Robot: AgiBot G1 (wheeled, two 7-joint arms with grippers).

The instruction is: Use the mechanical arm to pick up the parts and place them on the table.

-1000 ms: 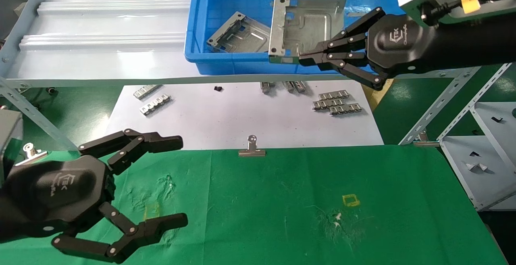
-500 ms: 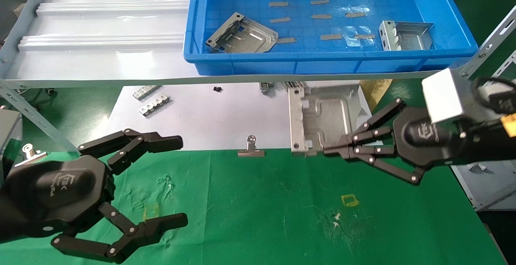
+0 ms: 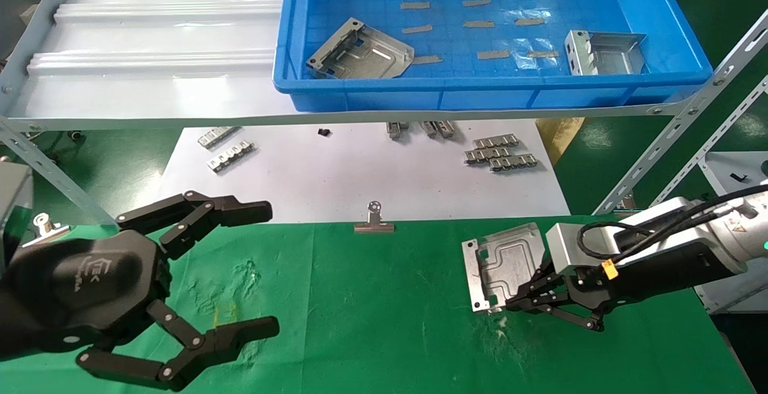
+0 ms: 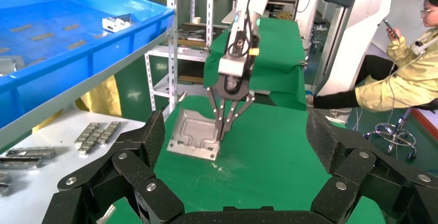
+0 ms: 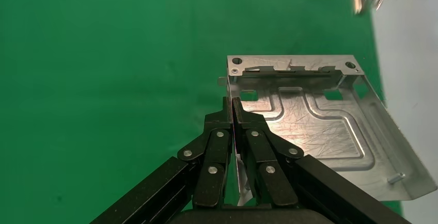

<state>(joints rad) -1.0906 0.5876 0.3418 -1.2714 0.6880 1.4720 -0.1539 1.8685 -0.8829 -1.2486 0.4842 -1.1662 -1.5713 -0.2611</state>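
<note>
The robot's right hand [image 3: 521, 304] is clamping the near edge of a grey sheet-metal part [image 3: 501, 262] and holding it low over the green surface [image 3: 384, 322], on the robot's right side, just this side of the white paper sheet [image 3: 336, 172]. In the right wrist view the two black fingers [image 5: 217, 131] are pressing together on the plate's rim, beside the folded, holed edge. The plate is extending away from the hand toward the paper, its folded edge facing the robot's left, and it appears tilted, its far side raised; whether its low corner is touching the cloth cannot be told. The placing appears nearly done: what remains is to lower the plate flat and release the rim, and since one finger is inside the plate's rim, over the plate, the hand would need to lift up to clear it. The left hand [image 3: 264, 265] is hanging spread and empty over the near left of the surface, well apart from the plate. Two more parts are lying in the blue bin [image 3: 492, 97] on the white shelf [image 3: 150, 52], one at its left [image 3: 360, 52], one at its right [image 3: 603, 52].
</note>
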